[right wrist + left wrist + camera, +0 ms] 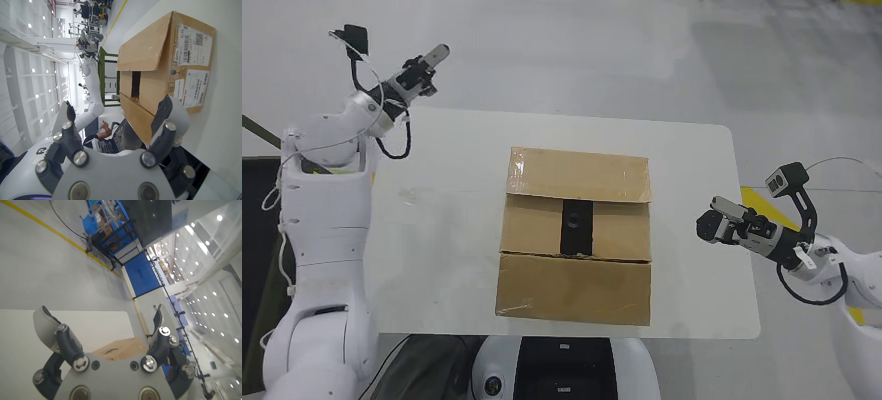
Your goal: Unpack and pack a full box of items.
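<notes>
Closest to the robot, a cardboard box (542, 230) sits at the middle of the white table (422, 260), its top nearly closed (a dark slot (576, 228) gapes at the centre, and one flap (143, 47) tilts upward). Shipping labels (192, 47) cover the side facing the right gripper (704, 224), which hangs at the table's right edge, spread wide and empty, apart from the box. Farthest off, beyond the far left corner, the left gripper (438, 54) is likewise spread and holds nothing.
</notes>
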Controlling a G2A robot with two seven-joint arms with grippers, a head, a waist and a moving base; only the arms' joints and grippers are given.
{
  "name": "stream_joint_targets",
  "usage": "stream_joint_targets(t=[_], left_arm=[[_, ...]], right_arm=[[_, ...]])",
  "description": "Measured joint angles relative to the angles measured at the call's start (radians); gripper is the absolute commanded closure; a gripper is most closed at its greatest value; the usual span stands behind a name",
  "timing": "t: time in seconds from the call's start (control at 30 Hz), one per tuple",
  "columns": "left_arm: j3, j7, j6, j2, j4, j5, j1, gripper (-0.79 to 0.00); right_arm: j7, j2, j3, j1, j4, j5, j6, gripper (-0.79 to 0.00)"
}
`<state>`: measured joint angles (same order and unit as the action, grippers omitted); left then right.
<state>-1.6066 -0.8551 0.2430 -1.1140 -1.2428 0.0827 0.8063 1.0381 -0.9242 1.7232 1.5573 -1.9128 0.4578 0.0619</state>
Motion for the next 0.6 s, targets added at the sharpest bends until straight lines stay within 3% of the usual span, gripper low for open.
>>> stream_joint_targets(t=[0.3, 0.6], left_arm=[[0.097, -0.257, 0.099, -0.005, 0.038, -0.221, -0.013, -0.785], [0.128, -0.48, 0.078, 0.0, 0.055, -0.456, 0.006, -0.785]], right_arm=[[0.0, 0.0, 0.0, 0.0, 0.0, 0.0, 0.0, -0.785], [0.0, 0.0, 0.0, 0.0, 0.0, 0.0, 0.0, -0.785]])
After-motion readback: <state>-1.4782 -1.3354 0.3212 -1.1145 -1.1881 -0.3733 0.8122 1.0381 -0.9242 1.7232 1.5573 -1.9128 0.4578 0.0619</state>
